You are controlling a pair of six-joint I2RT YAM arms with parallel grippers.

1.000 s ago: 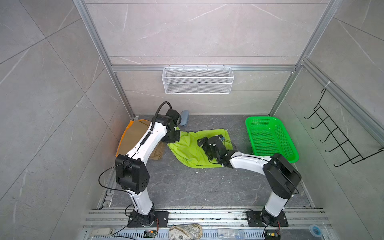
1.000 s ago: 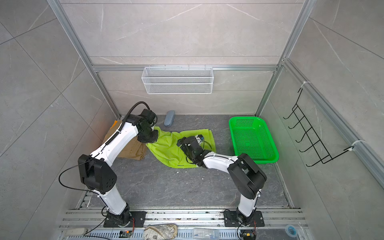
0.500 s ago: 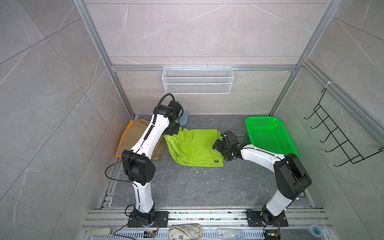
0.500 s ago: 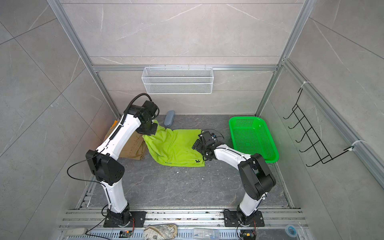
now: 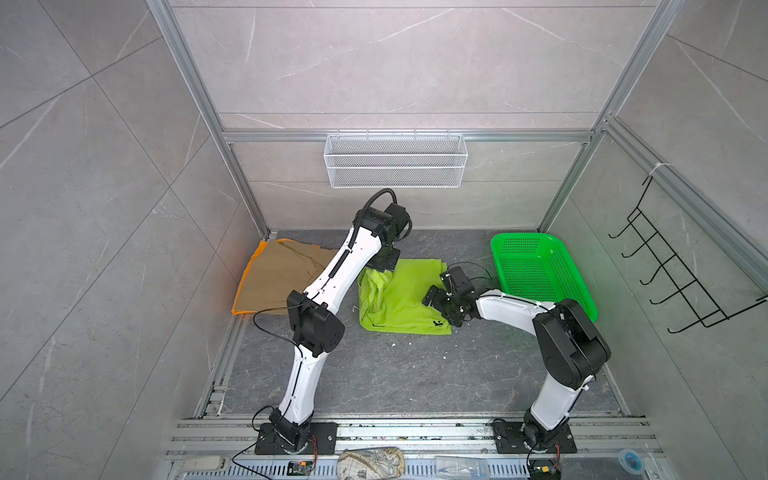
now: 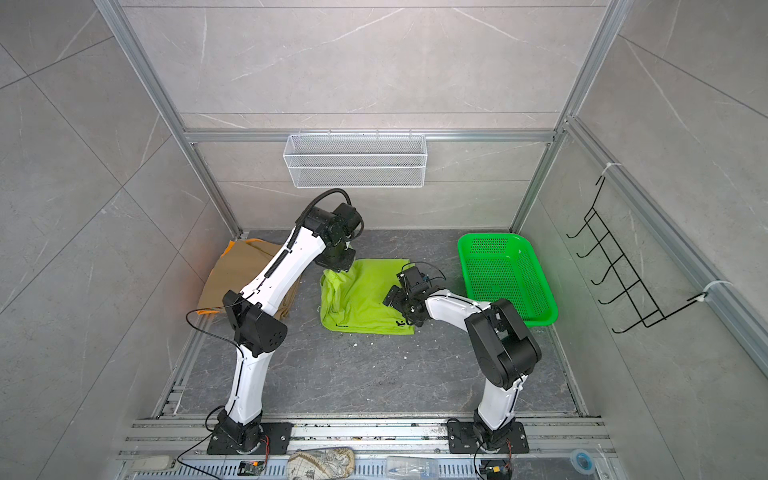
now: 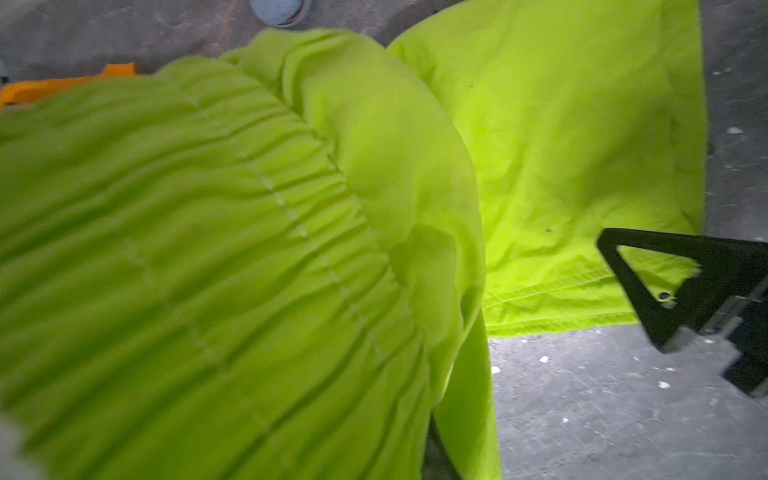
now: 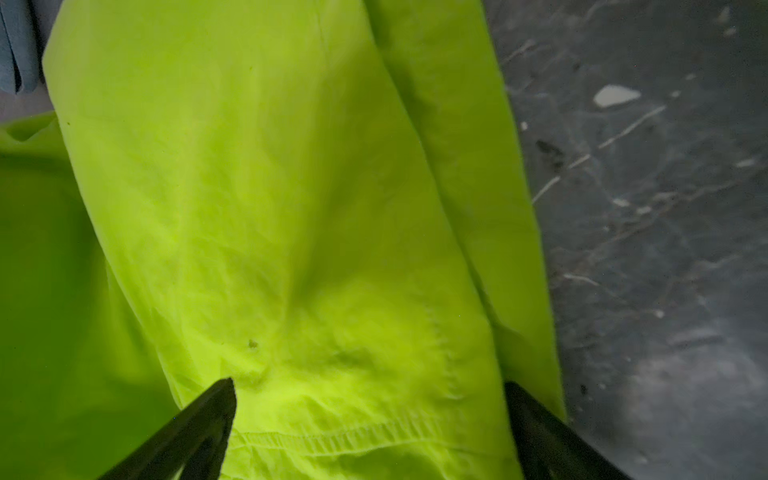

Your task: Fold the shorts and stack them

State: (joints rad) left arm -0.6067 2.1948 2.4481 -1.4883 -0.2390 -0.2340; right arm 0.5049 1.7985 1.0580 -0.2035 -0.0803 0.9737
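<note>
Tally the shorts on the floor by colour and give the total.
Lime green shorts: 1
Khaki tan shorts: 1
Orange shorts, only an edge showing under the tan pair: 1
Total: 3

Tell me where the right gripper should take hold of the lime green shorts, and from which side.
I'd grip the stitched leg hem of the lime green shorts, coming down from above at the edge facing the green basket. That hem lies flat on the floor, the open right gripper hangs over it, and the left gripper is shut on the gathered waistband opposite.
</note>
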